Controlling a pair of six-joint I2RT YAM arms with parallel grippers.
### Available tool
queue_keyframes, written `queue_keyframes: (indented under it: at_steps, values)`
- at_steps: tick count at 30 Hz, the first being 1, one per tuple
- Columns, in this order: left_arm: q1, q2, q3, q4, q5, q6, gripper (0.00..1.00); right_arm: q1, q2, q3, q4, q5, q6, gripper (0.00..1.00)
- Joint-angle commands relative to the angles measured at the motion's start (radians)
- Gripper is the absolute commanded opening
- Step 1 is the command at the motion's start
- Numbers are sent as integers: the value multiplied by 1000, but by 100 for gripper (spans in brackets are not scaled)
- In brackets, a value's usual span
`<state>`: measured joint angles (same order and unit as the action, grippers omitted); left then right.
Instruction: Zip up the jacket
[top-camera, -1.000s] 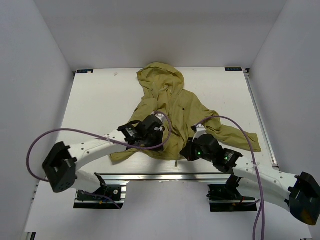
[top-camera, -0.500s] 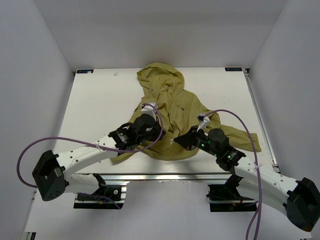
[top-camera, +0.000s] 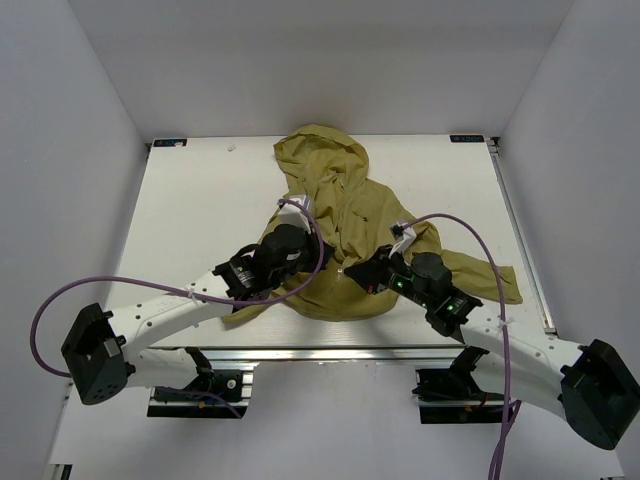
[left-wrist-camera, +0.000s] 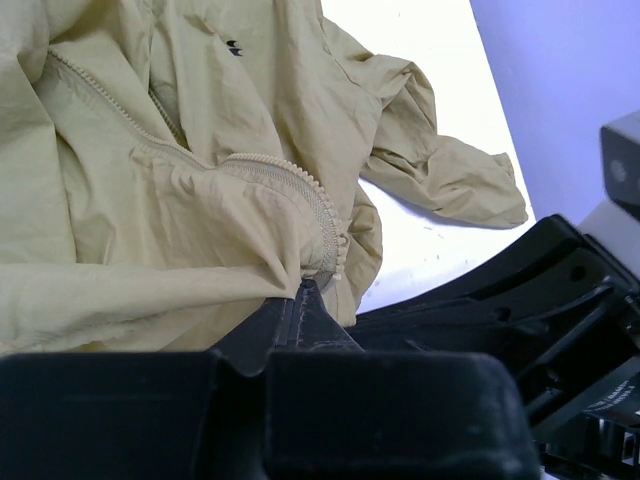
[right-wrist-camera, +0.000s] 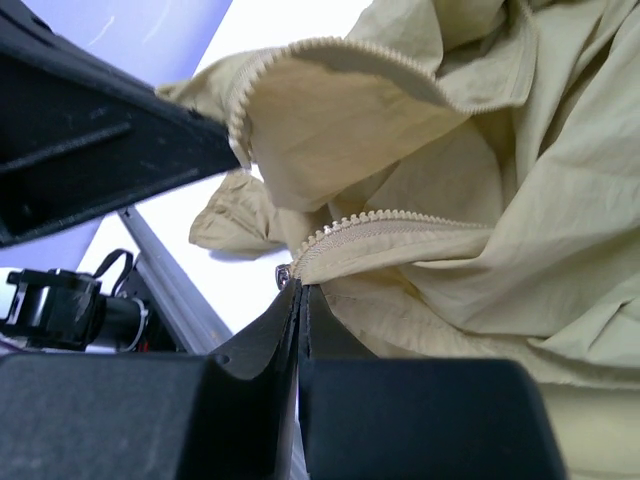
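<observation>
Your left claw (left-wrist-camera: 305, 293) is pinched shut on the lower end of one zipper edge of the jacket (top-camera: 345, 205). Your right claw (right-wrist-camera: 298, 298) is pinched shut on the lower end of the other edge, with a small metal piece (right-wrist-camera: 283, 275) just beside its tips. Against a second ago, your right claw has travelled left and farther in, and the two claws now stand close together over the near hem. From both claws the jacket spreads away, crumpled on the surface (top-camera: 200, 195). One sleeve trails right past your right arm, and the hood lies at the far edge.
</observation>
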<state>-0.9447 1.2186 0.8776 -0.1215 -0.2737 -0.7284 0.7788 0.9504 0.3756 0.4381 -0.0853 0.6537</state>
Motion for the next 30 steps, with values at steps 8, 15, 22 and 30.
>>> queue_keyframes:
  at_steps: [8,15,22,30]
  values:
    - [-3,-4,8,17,-4,44,0,-6,27,101,79,56,-78,0]
    - [-3,-14,-6,25,11,37,0,-4,67,132,82,75,-103,0]
    - [-3,-2,-6,14,18,41,0,-4,73,144,94,76,-111,0]
    - [-3,1,-2,8,7,43,0,-7,62,149,74,59,-118,0]
